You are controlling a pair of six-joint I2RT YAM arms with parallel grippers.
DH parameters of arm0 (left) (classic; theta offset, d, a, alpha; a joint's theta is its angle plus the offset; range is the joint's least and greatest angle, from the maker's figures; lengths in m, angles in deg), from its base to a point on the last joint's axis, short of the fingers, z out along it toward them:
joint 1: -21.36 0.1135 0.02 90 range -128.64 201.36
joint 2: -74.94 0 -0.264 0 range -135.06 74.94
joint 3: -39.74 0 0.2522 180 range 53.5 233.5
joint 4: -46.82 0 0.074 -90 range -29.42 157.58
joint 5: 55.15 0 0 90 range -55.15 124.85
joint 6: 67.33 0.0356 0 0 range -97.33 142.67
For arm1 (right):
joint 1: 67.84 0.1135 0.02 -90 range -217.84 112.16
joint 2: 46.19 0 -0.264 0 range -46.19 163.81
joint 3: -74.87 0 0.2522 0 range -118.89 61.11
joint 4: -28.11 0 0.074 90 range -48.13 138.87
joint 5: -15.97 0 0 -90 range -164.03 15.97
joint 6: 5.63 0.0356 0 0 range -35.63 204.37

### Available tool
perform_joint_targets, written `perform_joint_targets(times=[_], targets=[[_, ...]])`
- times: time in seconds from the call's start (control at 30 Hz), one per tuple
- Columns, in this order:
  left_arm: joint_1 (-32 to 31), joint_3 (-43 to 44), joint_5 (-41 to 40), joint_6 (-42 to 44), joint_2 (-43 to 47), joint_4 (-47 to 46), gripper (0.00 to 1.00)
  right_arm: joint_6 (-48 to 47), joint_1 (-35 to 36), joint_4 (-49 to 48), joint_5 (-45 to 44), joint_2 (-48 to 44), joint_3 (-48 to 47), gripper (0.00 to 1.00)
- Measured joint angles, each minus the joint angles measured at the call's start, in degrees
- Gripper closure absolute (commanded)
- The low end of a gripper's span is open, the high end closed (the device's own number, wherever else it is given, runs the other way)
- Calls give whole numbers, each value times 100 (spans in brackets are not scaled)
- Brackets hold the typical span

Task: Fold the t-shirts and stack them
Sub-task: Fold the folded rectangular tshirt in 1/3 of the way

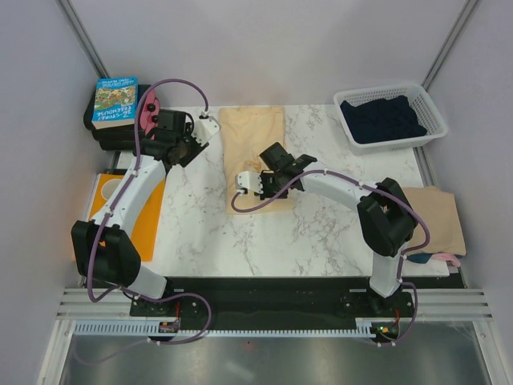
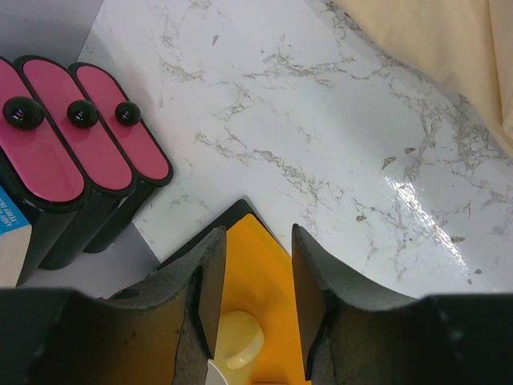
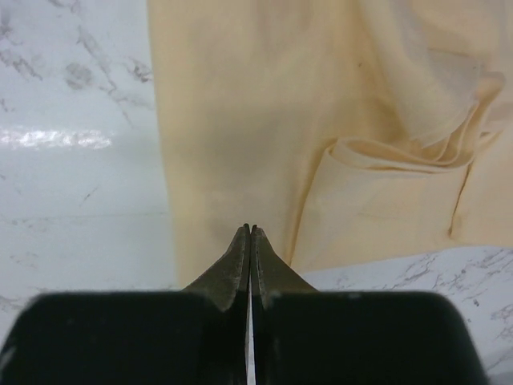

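Note:
The pale yellow t-shirt (image 1: 252,135) lies folded in a tall rectangle at the back middle of the marble table (image 1: 321,233). In the right wrist view (image 3: 321,104) a sleeve fold shows at its right. My right gripper (image 1: 276,154) (image 3: 250,230) is shut with no cloth between the jaws, and its tips are over the shirt's near edge. My left gripper (image 1: 186,148) (image 2: 256,233) is open and empty, left of the shirt, whose edge shows in the left wrist view (image 2: 473,56). A dark navy shirt (image 1: 383,119) lies in the white basket (image 1: 433,120). A tan shirt (image 1: 437,216) and a pink one (image 1: 442,257) lie at the right edge.
A flat orange sheet (image 1: 144,216) (image 2: 256,281) with a pale yellow cup (image 2: 240,341) lies at the table's left edge. A book (image 1: 116,103) rests on black holders with pink tops (image 2: 88,136) at the back left. Grey walls enclose the table.

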Motion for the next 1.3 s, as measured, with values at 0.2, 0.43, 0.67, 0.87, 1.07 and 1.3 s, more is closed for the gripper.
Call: perform_joint_targets(times=[0.2,0.43,0.67,0.87,1.07,1.3], targets=[[0,0,-9,0,0,0,56,90,0,-249,66,457,-389,100],[0,0,-17,0,-13,0,59,181,0,-498,59,918,-428,100],[0,17,-9,0,-170,-2,60,188,4,-1147,-710,1054,-444,100],[0,20,13,-2,-284,-2,60,-160,-2,-1860,-1552,1051,-372,100],[0,61,20,-2,-365,-31,60,-592,-33,-2734,-2527,1056,35,100],[0,61,33,0,-369,-44,60,-717,-308,-3556,-3582,1512,-243,100]])
